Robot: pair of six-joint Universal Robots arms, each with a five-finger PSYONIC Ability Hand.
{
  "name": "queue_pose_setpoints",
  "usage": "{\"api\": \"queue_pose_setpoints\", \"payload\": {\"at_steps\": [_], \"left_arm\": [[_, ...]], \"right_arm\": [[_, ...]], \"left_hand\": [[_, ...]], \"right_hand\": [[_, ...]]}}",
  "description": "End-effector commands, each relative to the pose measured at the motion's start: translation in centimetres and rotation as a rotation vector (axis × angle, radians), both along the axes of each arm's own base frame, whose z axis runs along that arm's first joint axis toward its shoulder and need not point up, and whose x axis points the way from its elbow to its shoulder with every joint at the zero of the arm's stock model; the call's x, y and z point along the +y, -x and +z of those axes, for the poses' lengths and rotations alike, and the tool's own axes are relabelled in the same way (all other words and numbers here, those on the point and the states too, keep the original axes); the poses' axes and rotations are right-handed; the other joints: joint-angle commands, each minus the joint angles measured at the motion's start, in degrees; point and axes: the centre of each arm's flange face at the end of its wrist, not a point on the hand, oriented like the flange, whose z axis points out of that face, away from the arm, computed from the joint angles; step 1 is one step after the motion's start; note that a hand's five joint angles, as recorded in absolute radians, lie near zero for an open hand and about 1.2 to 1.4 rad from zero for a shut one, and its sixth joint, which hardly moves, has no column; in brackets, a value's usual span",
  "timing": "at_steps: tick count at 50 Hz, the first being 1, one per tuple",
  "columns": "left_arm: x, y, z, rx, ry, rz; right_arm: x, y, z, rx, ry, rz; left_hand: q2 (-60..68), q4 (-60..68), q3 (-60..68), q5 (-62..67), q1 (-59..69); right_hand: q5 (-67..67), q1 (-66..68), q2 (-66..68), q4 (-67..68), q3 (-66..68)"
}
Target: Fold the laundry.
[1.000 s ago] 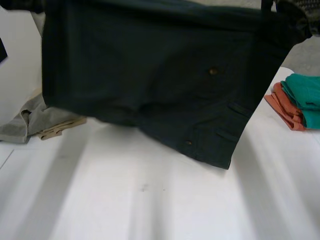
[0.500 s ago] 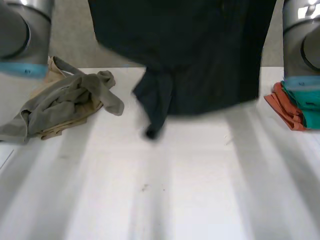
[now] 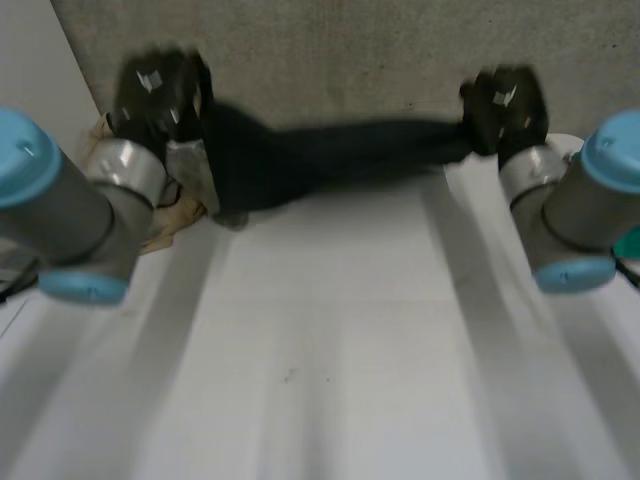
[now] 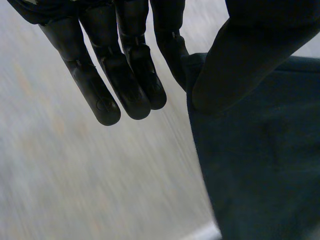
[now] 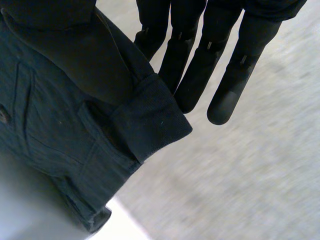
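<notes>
In the head view, the dark trousers (image 3: 330, 155) are held stretched sideways between the left hand (image 3: 160, 95) and the right hand (image 3: 505, 105), at the far edge of the white table (image 3: 330, 350). Whether the cloth touches the table cannot be told. A pile of grey and beige clothes (image 3: 175, 212) is seen just beside the left arm, partly hidden by it.

In the left wrist view, an edge of the trousers (image 4: 255, 170) is pinched between the thumb (image 4: 240, 65) and the nearest finger of the left hand. The other fingers (image 4: 105, 100) are kept straight and close together, free of the cloth.

In the right wrist view, the waistband (image 5: 150, 120) is pressed by the thumb (image 5: 65, 45) of the right hand against the fingers behind it. The outer fingers (image 5: 225, 100) are straight, slightly spread, and hold nothing. A pocket (image 5: 30, 115) is seen on the cloth under the palm.
</notes>
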Motion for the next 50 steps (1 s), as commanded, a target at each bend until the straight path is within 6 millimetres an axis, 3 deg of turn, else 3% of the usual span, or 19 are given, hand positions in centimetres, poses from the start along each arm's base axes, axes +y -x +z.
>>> {"api": "queue_pose_setpoints", "payload": {"at_steps": [1, 4, 6, 10, 12, 13, 16, 17, 20, 21, 25, 27, 29, 33, 39, 45, 46, 50], "left_arm": [[5.3, 0.0, -7.6, -0.28, -0.322, -0.036], [7.6, -0.2, -8.3, -0.371, -0.396, -0.052], [9.7, -0.9, -7.7, -0.437, -0.444, -0.048], [13.1, -2.3, -6.5, -0.524, -0.529, -0.049], [14.9, -2.7, -5.8, -0.554, -0.558, -0.069], [16.6, -3.1, -5.1, -0.584, -0.585, -0.091], [19.4, -3.7, -4.4, -0.652, -0.638, -0.137], [21.4, -4.1, -4.3, -0.718, -0.675, -0.186], [24.6, -4.3, -4.2, -0.827, -0.7, -0.28], [26.5, -4.5, -4.1, -0.89, -0.703, -0.342], [28.3, -4.1, -4.0, -0.972, -0.65, -0.425], [27.8, -3.7, -3.8, -0.961, -0.619, -0.417], [25.4, -2.4, -3.4, -0.899, -0.552, -0.373], [18.7, -0.2, -4.0, -0.782, -0.452, -0.248], [8.9, 3.7, -3.9, -0.598, -0.19, -0.11], [2.3, 6.6, -5.2, -0.516, -0.029, -0.041], [0.7, 6.9, -6.1, -0.514, -0.009, -0.021], [-3.0, 7.0, -8.3, -0.529, 0.039, 0.019]], "right_arm": [[3.6, 0.9, -6.6, 0.185, -0.192, 0.04], [5.6, 1.6, -8.4, 0.282, -0.291, 0.047], [6.8, 2.0, -8.5, 0.339, -0.336, 0.053], [10.4, 3.4, -6.2, 0.488, -0.42, 0.07], [13.2, 4.3, -5.2, 0.599, -0.497, 0.103], [14.3, 4.6, -4.9, 0.638, -0.532, 0.118], [18.5, 6.2, -4.2, 0.789, -0.666, 0.189], [19.3, 6.7, -3.9, 0.822, -0.689, 0.206], [20.5, 8.2, -2.7, 0.881, -0.705, 0.213], [20.3, 8.4, -2.3, 0.871, -0.695, 0.204], [20.2, 8.6, -1.9, 0.802, -0.709, 0.214], [20.3, 8.4, -2.0, 0.795, -0.707, 0.241], [20.2, 8.2, -2.0, 0.789, -0.698, 0.248], [17.6, 7.7, -2.2, 0.758, -0.651, 0.212], [9.8, 6.5, -3.2, 0.543, -0.577, 0.001], [4.2, 4.3, -3.8, 0.462, -0.359, -0.115], [3.6, 4.0, -3.9, 0.456, -0.327, -0.117], [0.5, 2.7, -4.7, 0.425, -0.174, -0.136]], "left_hand": [[11.3, 11.2, 11.3, 13.7, 13.1], [11.3, 11.2, 11.3, 13.7, 13.1], [11.3, 11.2, 11.3, 13.7, 13.1], [11.3, 11.2, 11.3, 13.7, 13.1], [11.3, 11.2, 11.3, 13.7, 13.1], [11.3, 11.2, 11.3, 13.7, 13.1], [11.3, 11.2, 11.3, 13.7, 13.1], [11.3, 11.2, 11.3, 13.7, 13.1], [11.3, 11.2, 11.3, 13.7, 13.1], [11.3, 11.2, 11.3, 13.7, 13.1], [11.3, 11.2, 11.3, 13.7, 13.1], [11.3, 11.2, 11.3, 13.7, 13.1], [11.3, 11.2, 11.3, 13.7, 13.1], [11.3, 11.2, 11.3, 13.7, 13.1], [11.3, 11.2, 11.3, 13.7, 13.1], [11.3, 11.2, 11.3, 13.7, 13.1], [11.3, 11.2, 11.3, 13.7, 13.1], [11.3, 11.2, 11.3, 13.7, 13.1]], "right_hand": [[12.3, 15.6, 12.6, 11.2, 11.8], [12.3, 15.6, 12.6, 11.2, 11.8], [12.3, 15.6, 12.6, 11.2, 11.8], [12.3, 15.6, 12.6, 11.2, 11.8], [12.3, 15.6, 12.6, 11.2, 11.8], [12.3, 15.6, 12.6, 11.2, 11.8], [12.3, 15.6, 12.6, 11.2, 11.8], [12.3, 15.6, 12.6, 11.2, 11.8], [12.3, 15.6, 12.6, 11.2, 11.8], [12.3, 15.6, 12.6, 11.2, 11.8], [12.3, 15.6, 12.6, 11.2, 11.8], [12.3, 15.6, 12.6, 11.2, 11.8], [12.3, 15.6, 12.6, 11.2, 11.8], [12.3, 15.6, 12.6, 11.2, 11.8], [12.3, 15.6, 12.6, 11.2, 11.8], [12.3, 15.6, 12.6, 11.2, 11.8], [12.3, 15.6, 12.6, 11.2, 11.8], [12.3, 15.6, 12.6, 11.2, 11.8]]}}
